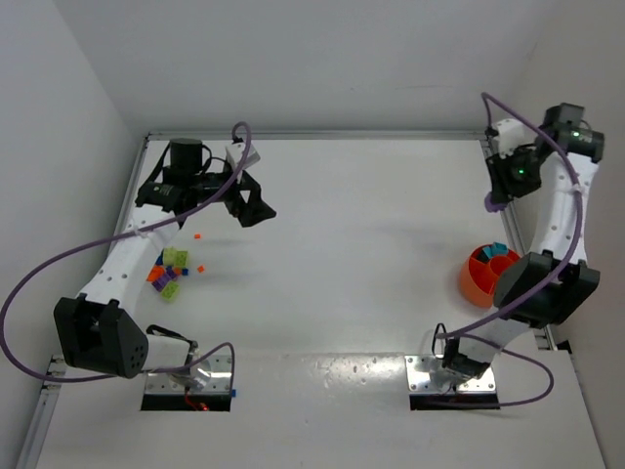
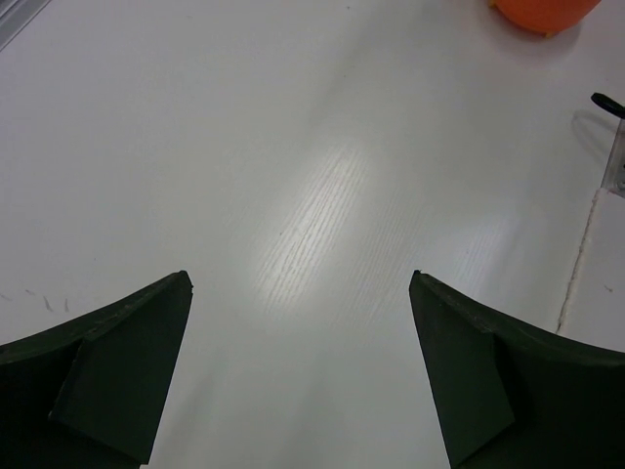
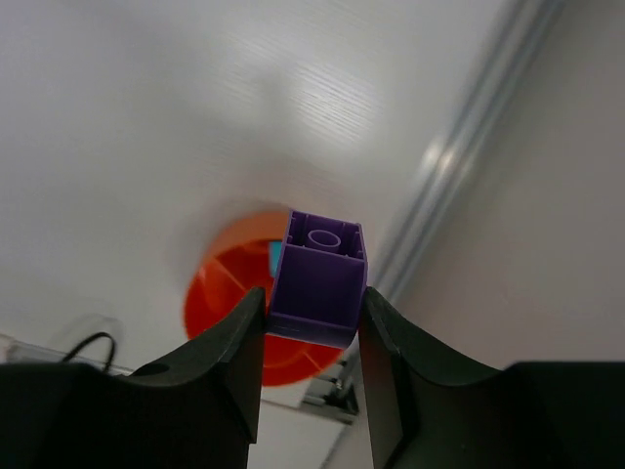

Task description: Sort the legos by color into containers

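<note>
My right gripper [image 3: 312, 305] is shut on a purple lego [image 3: 318, 278] and holds it high above the orange bowl [image 3: 220, 293], which has a cyan brick [image 3: 275, 256] in one compartment. In the top view the right gripper [image 1: 495, 198] hangs near the back right, and the bowl [image 1: 477, 278] is partly hidden by the right arm. A pile of lime green, purple, orange and blue legos [image 1: 168, 274] lies at the left beside the left arm. My left gripper [image 1: 252, 205] is open and empty above bare table [image 2: 300, 278], behind and to the right of the pile.
Two tiny orange bricks [image 1: 195, 235] [image 1: 202, 269] lie apart from the pile. A metal rail [image 3: 469, 147] runs along the table's right edge next to the wall. The bowl's rim [image 2: 542, 10] shows at the top of the left wrist view.
</note>
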